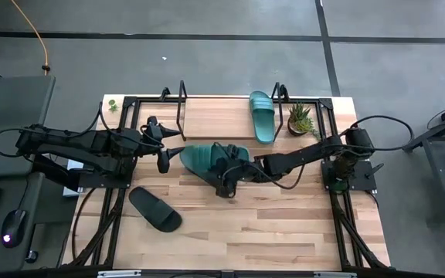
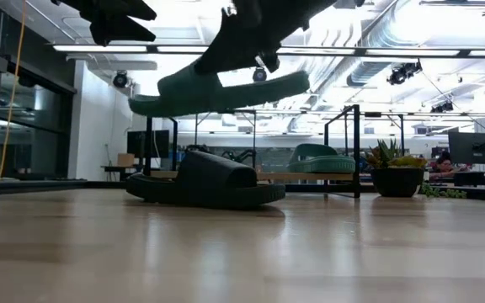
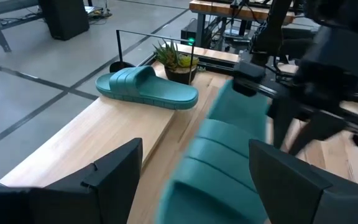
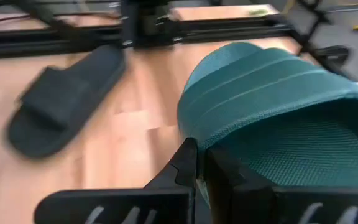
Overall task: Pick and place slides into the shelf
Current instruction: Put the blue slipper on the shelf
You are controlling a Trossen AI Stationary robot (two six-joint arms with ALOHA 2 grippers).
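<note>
A: Where is the teal slide (image 1: 201,160)?
B: Lifted above the table (image 1: 284,224), right gripper (image 1: 226,179) jaws clenched on it. Left gripper (image 1: 163,147) jaws released beside it. Another teal slide (image 1: 262,116) lies on the shelf (image 1: 215,117).

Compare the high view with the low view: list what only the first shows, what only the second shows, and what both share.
Only the high view: both whole arms and the table's edges.

Only the low view: the held teal slide hangs clear above the tabletop, and the room behind.

Both: the right gripper shut on that slide, the open left gripper beside it, a black slide on the table, another teal slide on the shelf, and a potted plant.
</note>
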